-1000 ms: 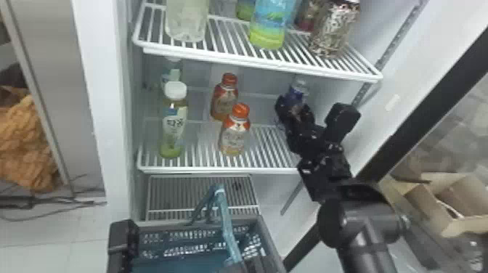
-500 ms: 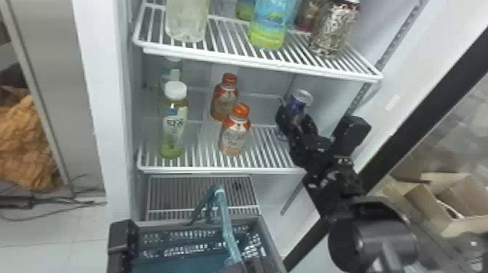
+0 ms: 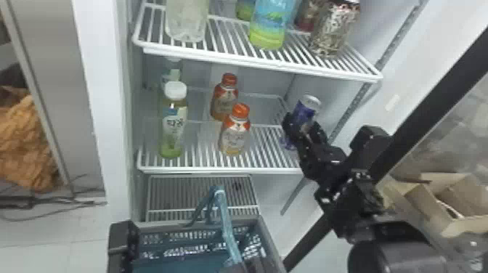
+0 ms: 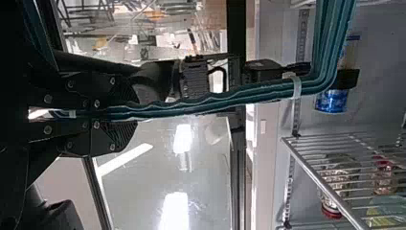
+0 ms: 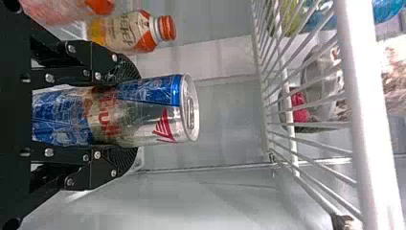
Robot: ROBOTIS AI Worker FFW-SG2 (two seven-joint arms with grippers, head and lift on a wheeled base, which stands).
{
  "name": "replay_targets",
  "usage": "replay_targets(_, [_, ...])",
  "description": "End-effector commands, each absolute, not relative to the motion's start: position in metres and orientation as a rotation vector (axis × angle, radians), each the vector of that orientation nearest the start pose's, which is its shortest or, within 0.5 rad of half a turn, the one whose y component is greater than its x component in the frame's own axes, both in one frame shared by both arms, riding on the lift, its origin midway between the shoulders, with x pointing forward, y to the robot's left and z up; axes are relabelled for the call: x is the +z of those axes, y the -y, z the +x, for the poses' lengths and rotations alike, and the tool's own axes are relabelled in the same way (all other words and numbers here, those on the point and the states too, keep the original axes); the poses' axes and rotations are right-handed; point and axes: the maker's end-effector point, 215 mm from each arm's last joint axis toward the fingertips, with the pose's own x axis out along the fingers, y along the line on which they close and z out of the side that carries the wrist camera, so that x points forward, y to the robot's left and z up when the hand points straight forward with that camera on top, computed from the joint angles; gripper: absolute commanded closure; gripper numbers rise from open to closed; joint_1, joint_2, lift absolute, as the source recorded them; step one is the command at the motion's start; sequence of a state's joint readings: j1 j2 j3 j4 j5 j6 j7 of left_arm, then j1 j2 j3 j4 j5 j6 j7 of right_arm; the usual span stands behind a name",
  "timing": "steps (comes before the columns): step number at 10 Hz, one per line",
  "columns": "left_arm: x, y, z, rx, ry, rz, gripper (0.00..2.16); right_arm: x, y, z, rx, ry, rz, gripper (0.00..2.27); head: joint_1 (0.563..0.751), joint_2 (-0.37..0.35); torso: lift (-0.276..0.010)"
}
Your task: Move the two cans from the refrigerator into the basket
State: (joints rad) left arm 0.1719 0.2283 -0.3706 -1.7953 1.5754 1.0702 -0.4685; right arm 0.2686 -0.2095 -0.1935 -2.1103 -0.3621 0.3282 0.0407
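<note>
The right tool grips a can around its sides over the middle shelf, so the step in hand looks like taking it out, which next calls for drawing it forward below the upper shelf and lowering it into the basket. The can's lid points up and its long axis is near upright, leaning right in the head view, while the left tool clasps the basket's handles.
</note>
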Motion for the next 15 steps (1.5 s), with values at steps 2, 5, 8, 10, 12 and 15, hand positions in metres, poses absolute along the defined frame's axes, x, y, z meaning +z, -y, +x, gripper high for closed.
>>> replay_targets(2, [-0.285, 0.104, 0.243, -1.413, -0.926, -1.441, 1.21, -0.253, 0.315, 0.487, 0.038, -0.031, 0.100, 0.86, 0.695, -0.350, -0.266])
replay_targets(5, [-0.285, 0.104, 0.243, -1.412, -0.927, -1.444, 1.21, -0.245, 0.310, 0.456, 0.054, -0.047, 0.096, 0.86, 0.695, -0.350, -0.266])
replay_targets(8, [-0.286, 0.104, 0.242, -1.410, -0.929, -1.445, 1.21, -0.241, 0.293, 0.433, 0.091, -0.078, 0.106, 0.86, 0.695, -0.350, -0.266])
replay_targets(10, [-0.287, 0.103, 0.241, -1.405, -0.931, -1.449, 1.21, -0.243, 0.284, 0.413, 0.113, -0.124, 0.108, 0.86, 0.695, -0.350, -0.266])
replay_targets(12, [-0.288, 0.103, 0.241, -1.402, -0.931, -1.449, 1.21, -0.243, 0.274, 0.398, 0.139, -0.161, 0.101, 0.84, 0.695, -0.350, -0.266])
replay_targets(15, [-0.289, 0.103, 0.241, -1.397, -0.932, -1.453, 1.21, -0.259, 0.271, 0.367, 0.148, -0.278, 0.104, 0.84, 0.695, -0.350, -0.266])
